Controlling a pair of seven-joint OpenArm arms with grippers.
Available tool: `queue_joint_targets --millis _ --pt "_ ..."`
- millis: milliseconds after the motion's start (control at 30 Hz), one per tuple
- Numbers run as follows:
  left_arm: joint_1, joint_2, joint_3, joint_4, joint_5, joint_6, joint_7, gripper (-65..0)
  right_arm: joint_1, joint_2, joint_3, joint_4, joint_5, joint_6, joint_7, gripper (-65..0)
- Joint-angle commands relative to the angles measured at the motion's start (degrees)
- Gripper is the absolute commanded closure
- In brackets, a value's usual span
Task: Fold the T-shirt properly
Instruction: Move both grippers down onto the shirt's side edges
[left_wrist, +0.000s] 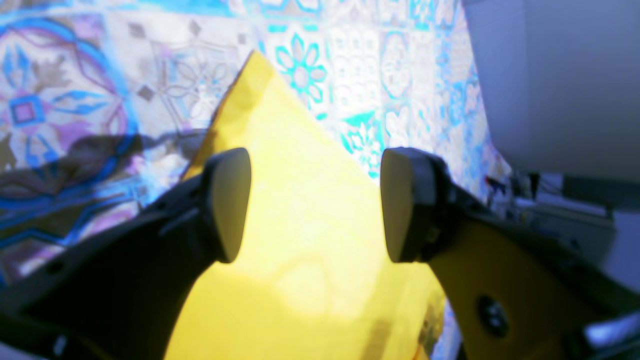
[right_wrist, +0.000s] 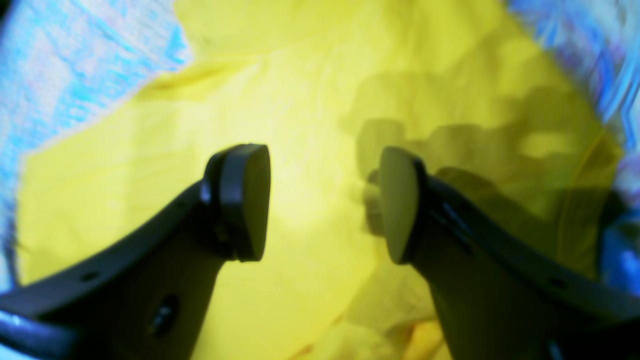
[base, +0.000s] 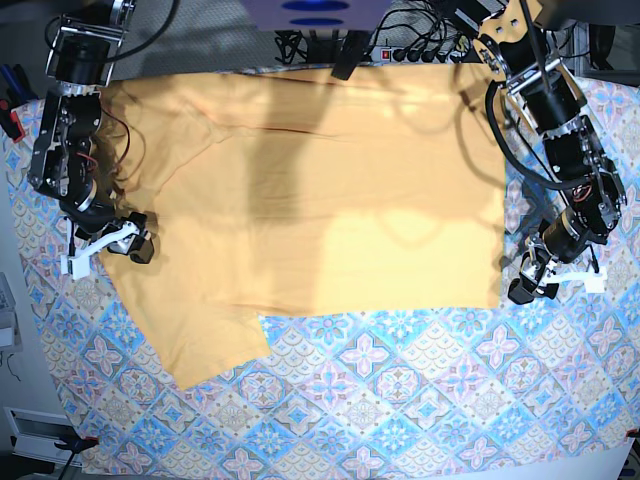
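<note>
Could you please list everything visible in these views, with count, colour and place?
T-shirt: one, yellow-orange, spread flat across the far half of the table, one sleeve reaching toward the near edge on the base view's left.
Tablecloth: one, blue-and-pink tile pattern, covering the table under the shirt.
Cables and power strip: several, dark, at the table's left edge in the base view.
Left gripper: one, black, open, over a shirt corner on the base view's right.
Right gripper: one, black, open, over the shirt on the base view's left.
</note>
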Motion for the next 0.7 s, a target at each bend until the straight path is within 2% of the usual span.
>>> queue_joint_targets --millis 0,167,433,667 --pt "-2.38 -1.09 -0.05 -0.41 -0.06 -0.34 -1.31 -39.8 1.32 0.68 -0.40 0.89 -0.95 0.17 0.91 -33.3" --pt "-5.72 -1.17 2.06 -5.86 3.54 -0.34 -5.88 -39.8 3.70 0.68 -2.34 0.45 -3.77 0.17 1.00 -32.6" --pt "-10.91 -1.26 2.58 -16.41 10.22 -0.51 -11.85 -39.7 5.37 0.68 -2.43 0.45 -3.86 0.17 1.00 -21.6" --pt "-14.43 -1.17 2.67 -23.09 15.06 -0.60 -14.93 -39.7 5.28 0.68 -2.43 0.45 -3.86 0.17 1.00 -21.7"
